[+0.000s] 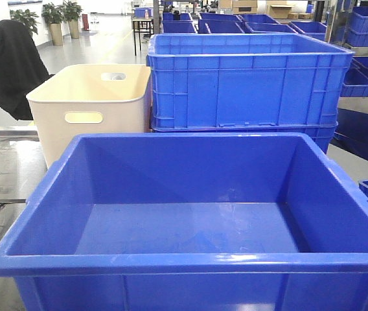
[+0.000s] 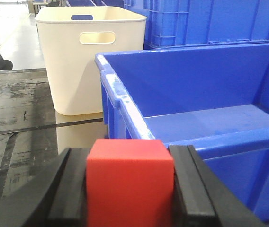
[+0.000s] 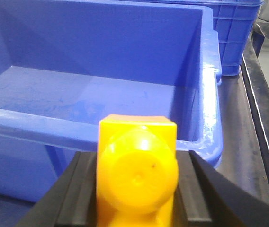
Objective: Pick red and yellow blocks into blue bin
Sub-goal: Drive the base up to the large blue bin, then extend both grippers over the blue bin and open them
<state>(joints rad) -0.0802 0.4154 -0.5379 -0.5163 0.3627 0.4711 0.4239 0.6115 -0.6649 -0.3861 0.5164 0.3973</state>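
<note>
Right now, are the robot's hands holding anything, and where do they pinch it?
Yes, both. The left gripper pinches the red cube by its opposite sides; the right gripper pinches the yellow brick by its sides too.

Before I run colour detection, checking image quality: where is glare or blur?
Front view: white glare on the near rim of the blue bin. Left wrist view: red cube close and soft-edged, tabletop mirrors the cream tub. Right wrist view: yellow brick out of focus, highlight on its stud.
</note>
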